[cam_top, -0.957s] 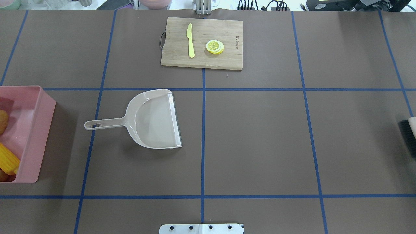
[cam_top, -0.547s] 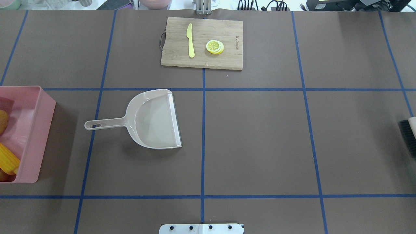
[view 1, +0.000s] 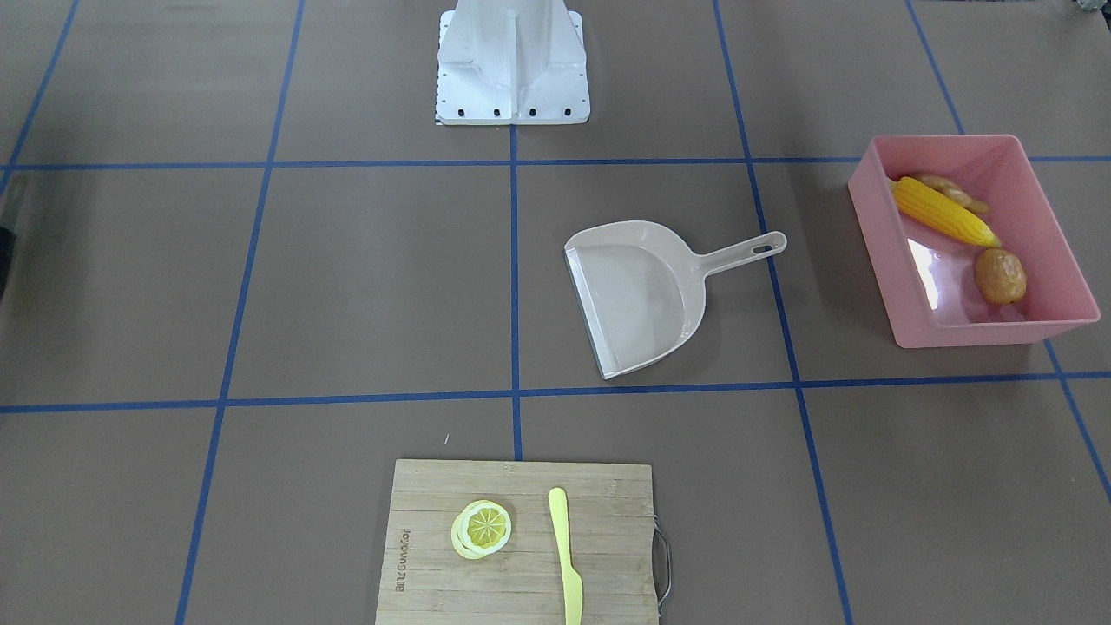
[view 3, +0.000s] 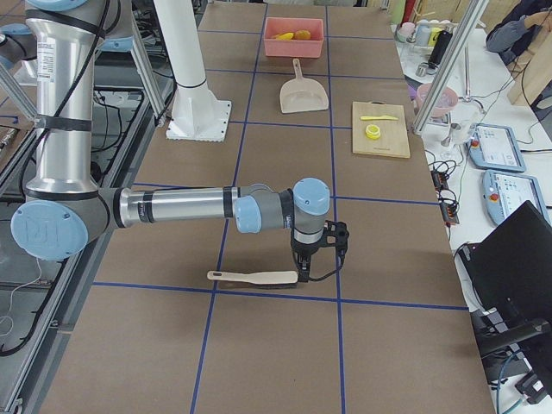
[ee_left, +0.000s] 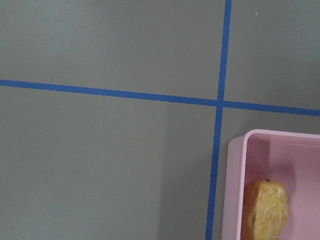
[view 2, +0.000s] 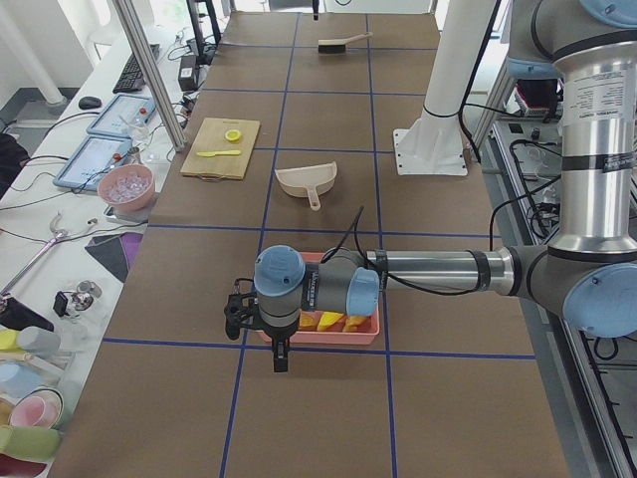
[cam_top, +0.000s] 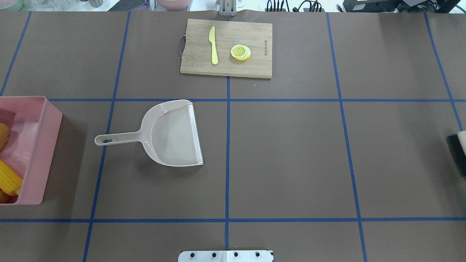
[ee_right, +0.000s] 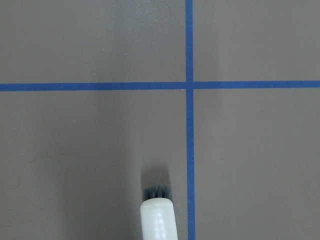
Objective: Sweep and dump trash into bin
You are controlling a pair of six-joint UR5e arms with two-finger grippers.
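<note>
The sweeping and dumping look finished. The corn (view 1: 944, 213), potato (view 1: 999, 275) and ginger (view 1: 950, 189) all lie inside the bin (view 1: 989, 334) at the table's left end (the robot's left). The corn lies diagonally, the ginger is tucked behind it toward the robot, and the potato lies apart toward the far side. No trash shows on the table itself.

The dustpan (view 1: 642, 291) lies flat and empty near the middle, well apart from the bin, with its handle pointing toward it. The brush (view 3: 250, 278) lies flat on the table at the right end.

What remains, I judge, is only to draw both arms clear.

The left arm reaches out low and level over the bin. Its wrist is turned down so the left gripper (view 2: 281, 357) hangs just beyond the bin's outer wall, above bare table. The right arm is stretched the same way, with the right gripper (view 3: 310, 267) pointing down at the brush's bristle end.

Both claws show only in the side views, so I cannot tell whether either is wide or narrow, but both are holding nothing.
</note>
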